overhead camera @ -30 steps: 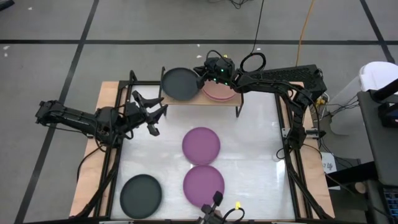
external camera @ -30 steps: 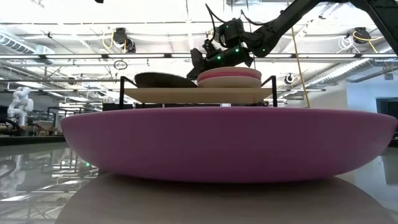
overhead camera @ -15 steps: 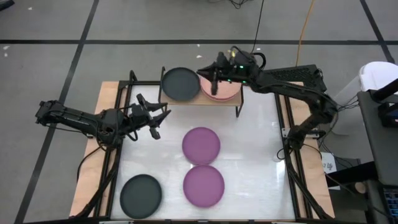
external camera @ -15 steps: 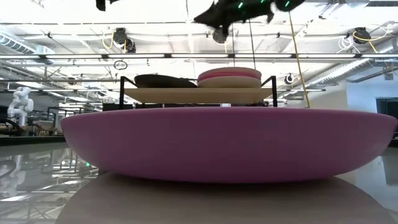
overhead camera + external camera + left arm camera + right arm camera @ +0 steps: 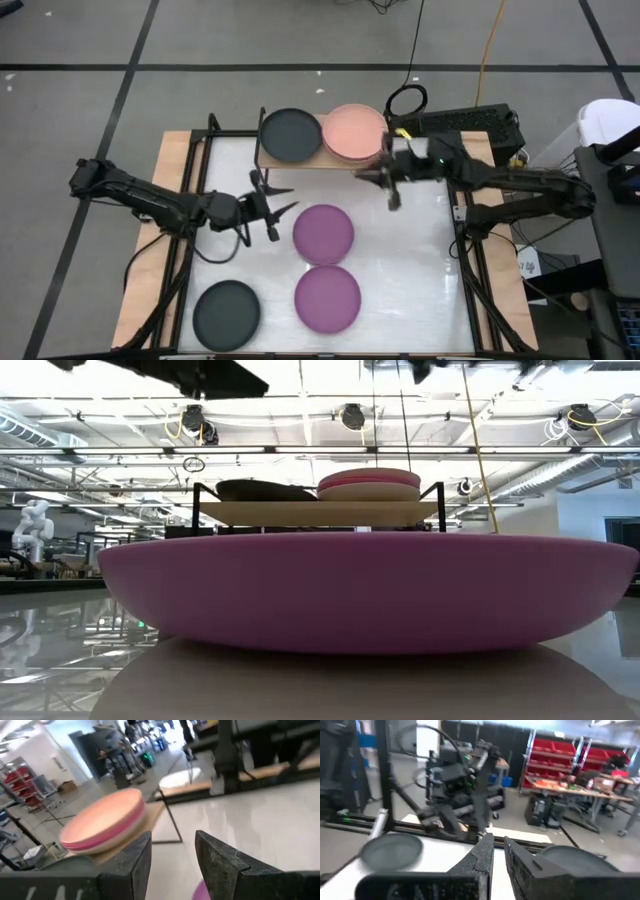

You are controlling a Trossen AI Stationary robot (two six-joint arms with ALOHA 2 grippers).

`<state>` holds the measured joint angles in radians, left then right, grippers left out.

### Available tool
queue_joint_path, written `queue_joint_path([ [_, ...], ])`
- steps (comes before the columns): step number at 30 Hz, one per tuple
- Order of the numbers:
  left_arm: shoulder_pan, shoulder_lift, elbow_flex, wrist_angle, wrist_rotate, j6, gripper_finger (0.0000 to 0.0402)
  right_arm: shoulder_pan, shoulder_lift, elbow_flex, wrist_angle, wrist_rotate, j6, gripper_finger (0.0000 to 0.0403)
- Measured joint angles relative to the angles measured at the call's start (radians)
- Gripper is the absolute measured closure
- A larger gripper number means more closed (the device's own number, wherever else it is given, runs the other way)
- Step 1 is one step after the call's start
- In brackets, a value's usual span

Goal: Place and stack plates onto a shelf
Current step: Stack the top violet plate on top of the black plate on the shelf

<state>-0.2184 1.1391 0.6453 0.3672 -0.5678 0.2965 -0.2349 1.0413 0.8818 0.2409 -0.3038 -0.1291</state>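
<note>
The shelf stands at the table's far middle. On it rest a black plate and, to its right, a stack topped by a salmon pink plate; a magenta plate shows under the top one. Two purple plates and a second black plate lie flat on the table. My left gripper is open and empty, just left of the far purple plate. My right gripper is shut on nothing, hovering in front of the shelf's right end.
Black metal frame rails run along the table's left and right sides. In the low view the near purple plate fills the foreground and hides most of the table. Bare white tabletop lies right of the purple plates.
My right gripper has drawn back from the plates on the shelf, rising and swinging toward the table's near right, and now hangs in front of the shelf. My left gripper has sunk and gone toward the table's right, nearer the far purple plate. The plates have stayed put.
</note>
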Motion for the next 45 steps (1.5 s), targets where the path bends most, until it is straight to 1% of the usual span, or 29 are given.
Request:
queue_joint_path([
  [2,0.000,0.035,0.000,-0.006,0.046,0.014,0.0243,0.025,-0.077,-0.095,0.066,0.044,0.013,0.0371],
  [5,-0.001,0.089,0.001,-0.021,0.141,0.041,0.0243,0.051,-0.186,-0.222,0.134,0.121,0.022,0.0371],
  [7,-0.006,0.128,0.001,-0.044,0.187,0.052,0.0243,0.061,-0.249,-0.290,0.174,0.152,0.033,0.0371],
  [11,-0.029,0.192,0.001,-0.101,0.247,0.068,0.0243,0.062,-0.354,-0.385,0.228,0.151,0.078,0.0371],
  [15,-0.070,0.226,0.001,-0.140,0.289,0.067,0.0243,0.061,-0.411,-0.434,0.228,0.151,0.108,0.0371],
  [18,-0.100,0.244,0.002,-0.139,0.316,0.045,0.0243,0.061,-0.426,-0.453,0.227,0.151,0.114,0.0371],
  [21,-0.126,0.273,0.042,-0.214,0.338,0.026,0.0243,0.061,-0.425,-0.457,0.227,0.151,0.114,0.0371],
  [23,-0.141,0.307,0.103,-0.304,0.340,0.016,0.0243,0.061,-0.420,-0.457,0.230,0.151,0.114,0.0371],
  [29,-0.154,0.442,0.318,-0.650,0.336,0.015,0.0243,0.061,-0.412,-0.457,0.257,0.151,0.118,0.0371],
  [31,-0.147,0.488,0.366,-0.738,0.333,0.015,0.0243,0.061,-0.412,-0.457,0.253,0.151,0.122,0.0371],
  [33,-0.139,0.530,0.394,-0.790,0.333,0.015,0.0243,0.061,-0.412,-0.457,0.249,0.151,0.129,0.0371],
  [39,-0.112,0.611,0.416,-0.808,0.331,0.031,0.0243,0.061,-0.412,-0.457,0.225,0.151,0.129,0.0371],
  [45,-0.065,0.630,0.406,-0.812,0.338,0.031,0.0243,0.061,-0.412,-0.457,0.216,0.151,0.129,0.0371],
])
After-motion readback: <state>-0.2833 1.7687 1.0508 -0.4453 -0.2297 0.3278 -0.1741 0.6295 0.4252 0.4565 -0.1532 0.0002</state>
